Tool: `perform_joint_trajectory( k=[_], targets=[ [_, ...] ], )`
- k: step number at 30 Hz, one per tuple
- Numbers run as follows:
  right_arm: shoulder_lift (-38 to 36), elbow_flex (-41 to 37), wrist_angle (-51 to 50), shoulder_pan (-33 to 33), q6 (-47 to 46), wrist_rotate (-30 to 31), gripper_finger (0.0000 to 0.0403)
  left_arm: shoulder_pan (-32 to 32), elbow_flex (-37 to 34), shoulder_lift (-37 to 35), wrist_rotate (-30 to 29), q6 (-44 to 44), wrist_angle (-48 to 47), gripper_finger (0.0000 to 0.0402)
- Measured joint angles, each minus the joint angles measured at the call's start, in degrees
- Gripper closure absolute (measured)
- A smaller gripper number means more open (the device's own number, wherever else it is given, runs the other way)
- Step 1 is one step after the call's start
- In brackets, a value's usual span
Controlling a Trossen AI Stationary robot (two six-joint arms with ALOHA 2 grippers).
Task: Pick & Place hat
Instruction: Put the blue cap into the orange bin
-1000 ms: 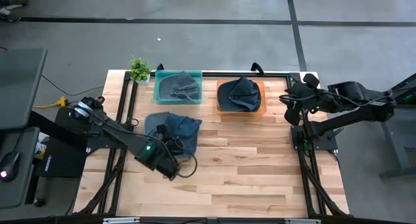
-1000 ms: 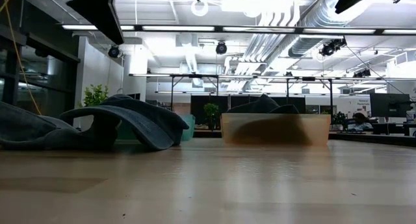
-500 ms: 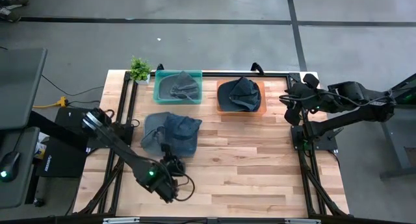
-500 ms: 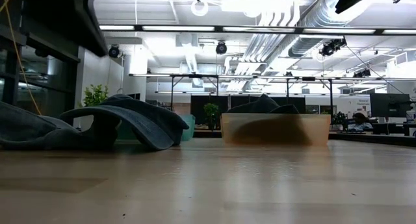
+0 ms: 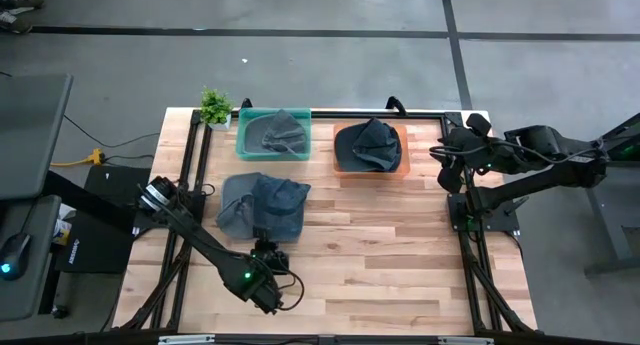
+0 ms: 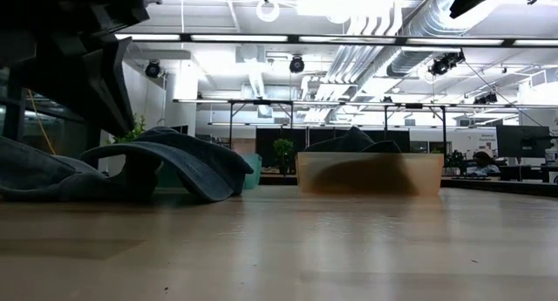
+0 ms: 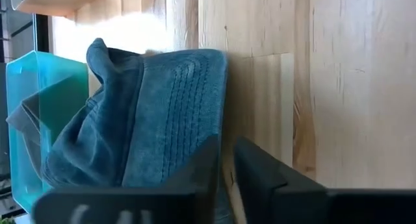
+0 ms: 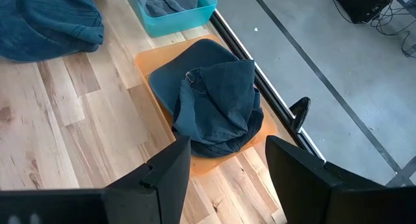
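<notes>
While the left gripper (image 5: 268,253) sits low over bare wood toward the near-left part of the table (image 5: 400,255), the loose blue denim hats (image 5: 263,205) lie just beyond it, on the far side, in a rumpled heap. High view: gripper tip near the heap's near edge; contact cannot be judged from above. Left wrist view: the fingers (image 7: 250,172) stand only a narrow slit apart, nothing between them, pointing at the stitched brim of the nearest hat (image 7: 149,113). Brim edge lies right by the fingertips; cloth not clamped.

Low view: heap (image 6: 131,170) slumped flat on the tabletop at left, with the left arm's dark bulk above it.

Bins along the far edge. Teal bin (image 5: 273,133) directly beyond the heap, holding grey-blue fabric. Orange bin (image 5: 370,148) to its right, holding one dark denim hat (image 5: 368,143). Small potted plant (image 5: 214,107) at the far-left corner, beside the teal bin.

Right gripper (image 5: 441,152) parked at the far-right table edge, raised, well apart from the heap. Right wrist view: its fingers (image 8: 170,169) stand wide apart, empty, looking down on the orange bin (image 8: 146,62) and its hat (image 8: 211,97); teal bin (image 8: 175,16) beyond.
</notes>
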State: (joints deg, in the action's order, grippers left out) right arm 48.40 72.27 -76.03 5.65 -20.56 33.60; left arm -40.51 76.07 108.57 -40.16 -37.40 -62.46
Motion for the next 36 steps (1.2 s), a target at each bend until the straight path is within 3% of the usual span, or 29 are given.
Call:
perform_joint_trajectory(
  k=[9, 13, 24, 36],
  targets=[
    [0.00, 0.00, 0.00, 0.00, 0.00, 0.02, 0.0208, 0.50, 0.00, 0.00, 0.05, 0.79, 1.60, 0.0199],
    [0.00, 0.00, 0.00, 0.00, 0.00, 0.01, 0.0208, 1.57, 0.00, 0.50, -0.58, 1.14, 2.59, 0.0158],
    [0.00, 0.00, -0.02, 0.00, 0.02, 0.03, 0.0208, 3.17, 0.04, 5.59, -1.01, 5.90, 1.90, 0.0165],
    [0.00, 0.00, 0.00, 0.00, -0.01, 0.01, 0.0208, 4.64, 0.00, 7.15, -8.82, 5.49, -0.59, 0.0166]
  ],
)
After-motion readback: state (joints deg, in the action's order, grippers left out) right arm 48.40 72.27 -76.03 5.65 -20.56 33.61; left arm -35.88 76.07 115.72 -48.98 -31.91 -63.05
